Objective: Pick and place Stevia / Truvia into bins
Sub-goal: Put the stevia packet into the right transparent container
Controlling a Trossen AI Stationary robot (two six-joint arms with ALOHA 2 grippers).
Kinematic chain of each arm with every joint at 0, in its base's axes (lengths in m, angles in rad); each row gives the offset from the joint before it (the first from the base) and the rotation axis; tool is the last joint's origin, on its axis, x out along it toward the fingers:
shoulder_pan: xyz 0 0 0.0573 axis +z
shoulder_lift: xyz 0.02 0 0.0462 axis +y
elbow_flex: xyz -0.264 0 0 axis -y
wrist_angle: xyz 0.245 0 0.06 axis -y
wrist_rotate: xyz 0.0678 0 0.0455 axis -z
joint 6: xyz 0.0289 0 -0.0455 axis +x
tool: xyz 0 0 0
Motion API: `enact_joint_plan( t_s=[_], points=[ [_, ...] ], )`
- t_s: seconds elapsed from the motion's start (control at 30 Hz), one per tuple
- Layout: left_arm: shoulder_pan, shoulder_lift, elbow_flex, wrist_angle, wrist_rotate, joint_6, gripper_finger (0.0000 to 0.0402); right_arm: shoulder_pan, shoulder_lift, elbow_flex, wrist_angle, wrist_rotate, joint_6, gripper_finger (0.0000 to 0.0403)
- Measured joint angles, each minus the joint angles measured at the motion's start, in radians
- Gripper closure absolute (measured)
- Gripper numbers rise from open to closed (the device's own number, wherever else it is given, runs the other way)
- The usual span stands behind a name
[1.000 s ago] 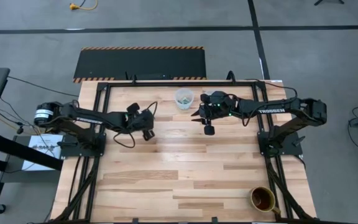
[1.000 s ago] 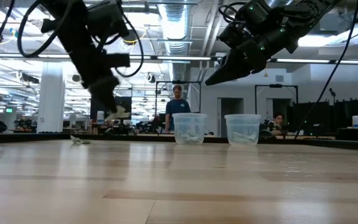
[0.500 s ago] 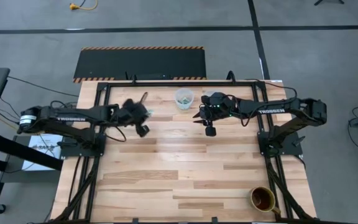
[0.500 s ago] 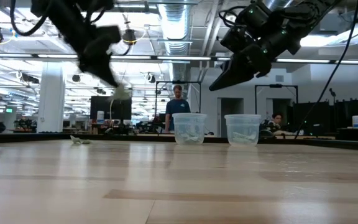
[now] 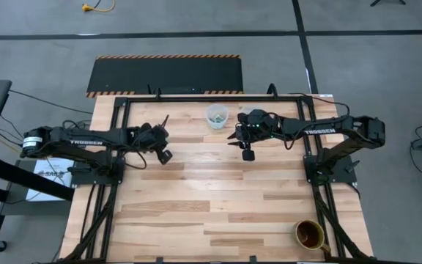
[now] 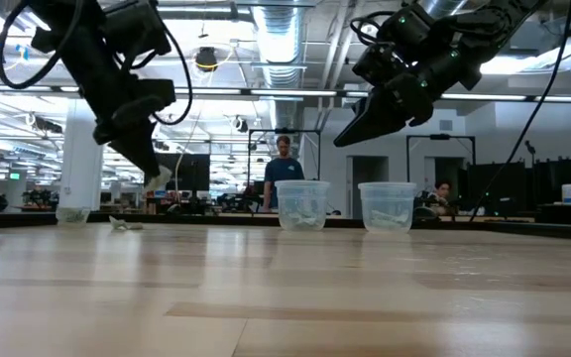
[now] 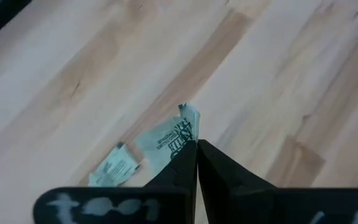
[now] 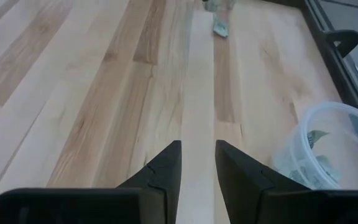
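Pale green packet (image 7: 169, 138) in gripper (image 7: 196, 149); two clear bins (image 6: 302, 204).

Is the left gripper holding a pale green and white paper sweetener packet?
Yes. In the left wrist view the left gripper is shut on a pale green and white paper packet, lifted above the wooden table.

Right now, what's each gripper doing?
Left gripper: shut on a sweetener packet, above the table.
Right gripper: open, empty, beside a clear cup.

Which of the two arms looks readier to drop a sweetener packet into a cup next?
The left. Its gripper is shut on a packet above the table. The right gripper hangs open and empty beside the clear cups.
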Motion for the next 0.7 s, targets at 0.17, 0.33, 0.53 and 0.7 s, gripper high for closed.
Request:
enact_joint_plan(
  t_s=[0.17,0.33,0.53,0.7],
  points=[
    [-0.014,0.0,-0.003,0.082,0.001,0.021,0.0401,0.0,0.0,0.0,0.001,0.0,0.0,0.031],
    [-0.019,0.0,-0.003,0.229,0.053,0.099,0.0401,0.0,0.0,0.0,0.004,0.0,0.007,0.031],
    [-0.036,0.003,-0.003,0.552,0.135,0.268,0.0401,0.0,0.0,0.0,0.039,0.0,0.008,0.031],
    [-0.036,0.037,-0.002,0.835,0.214,0.359,0.0401,0.015,0.0,0.0,0.132,0.0,0.033,0.031]
  ],
)
